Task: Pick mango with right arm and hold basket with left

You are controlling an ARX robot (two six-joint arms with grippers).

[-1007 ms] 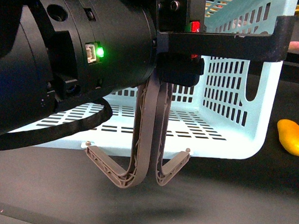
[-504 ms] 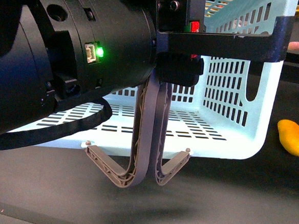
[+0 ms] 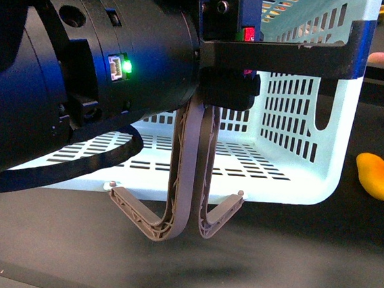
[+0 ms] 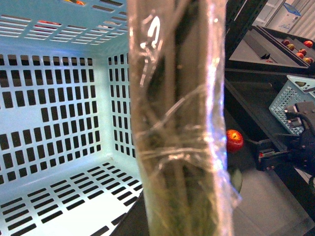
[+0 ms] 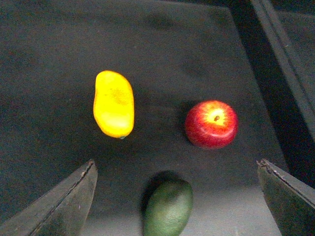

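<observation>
**Dark tabletop (image 3: 269, 268): right claw wide, mango untouched**

Nearest the front camera, the left claw (image 3: 297, 58) is laid along the rim of the turquoise basket (image 3: 337, 134), and its grey handles (image 3: 183, 176) rise to it. Whether it is clamped cannot be told. The mango (image 5: 113, 103) lies on the tabletop right of the basket. The right claw (image 5: 175, 163) is spread wide above the mango, a red apple (image 5: 211, 124) and a green fruit (image 5: 168, 207).

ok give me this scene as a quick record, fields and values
left claw: shut on the basket, apparently by its handles
right claw: open, above the table, holding nothing
mango: on table, outside basket, untouched
apple: beside mango, not touching it
green fruit: between the right claw's fingers in the wrist view
task state: basket held, mango not yet picked
</observation>
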